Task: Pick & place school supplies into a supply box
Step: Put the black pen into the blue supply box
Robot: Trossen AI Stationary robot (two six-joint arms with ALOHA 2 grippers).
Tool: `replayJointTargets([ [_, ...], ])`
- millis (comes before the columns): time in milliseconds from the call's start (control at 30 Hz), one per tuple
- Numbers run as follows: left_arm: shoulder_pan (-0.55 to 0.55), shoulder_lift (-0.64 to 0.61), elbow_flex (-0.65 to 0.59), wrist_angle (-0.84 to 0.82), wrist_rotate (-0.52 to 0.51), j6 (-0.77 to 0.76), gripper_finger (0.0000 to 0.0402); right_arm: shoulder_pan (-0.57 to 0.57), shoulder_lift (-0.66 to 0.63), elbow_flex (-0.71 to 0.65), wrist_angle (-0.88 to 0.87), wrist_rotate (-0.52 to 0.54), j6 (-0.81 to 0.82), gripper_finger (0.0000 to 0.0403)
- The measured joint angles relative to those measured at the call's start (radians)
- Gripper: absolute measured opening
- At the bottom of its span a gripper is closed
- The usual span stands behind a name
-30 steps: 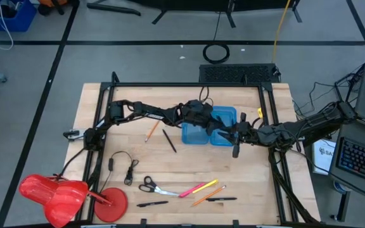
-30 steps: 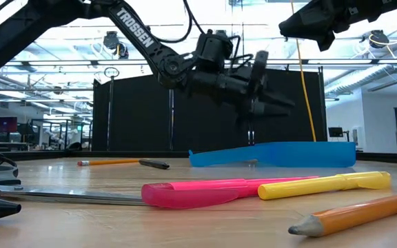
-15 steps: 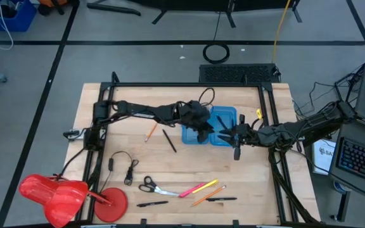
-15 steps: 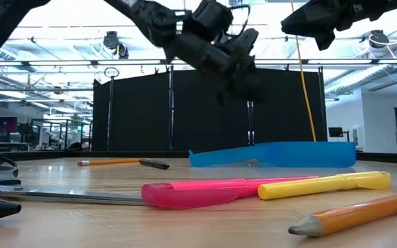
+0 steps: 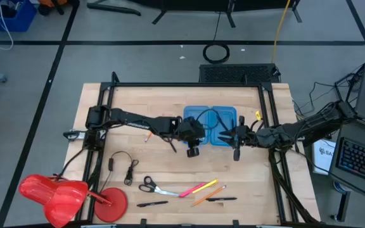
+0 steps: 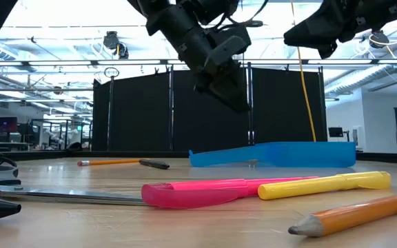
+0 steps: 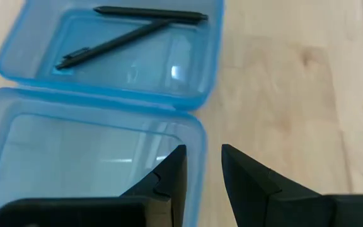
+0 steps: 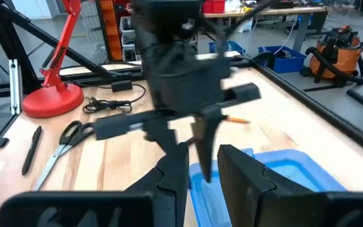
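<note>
Blue and translucent, the supply box (image 5: 210, 125) lies open mid-table with two black pens (image 7: 131, 28) in one half. Left gripper (image 7: 201, 167) hovers beside it, fingers narrowly parted and empty; right gripper (image 8: 201, 165) likewise, at the box's right edge.

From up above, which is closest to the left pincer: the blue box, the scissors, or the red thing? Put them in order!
From the left pincer:
1. Blue supply box, right beside it, toward the table's back.
2. Scissors, toward the front edge.
3. Red plastic object, far off at the front left corner.
</note>
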Motion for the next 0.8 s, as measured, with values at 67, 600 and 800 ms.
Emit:
replayJointTargets([
  [67, -0.021, 0.000, 0.000, -0.004, -0.005, -0.003, 0.0104, 0.000, 0.000, -0.008, 0.002, -0.016, 0.002, 0.0077],
  [600, -0.163, 0.001, -0.184, 0.092, -0.032, -0.023, 0.0104, 0.000, 0.085, -0.014, -0.078, -0.256, 0.054, 0.0077],
  [800, -0.220, -0.047, -0.275, 0.162, -0.108, -0.065, 0.0104, -0.001, 0.145, -0.014, -0.051, -0.289, 0.034, 0.0077],
])
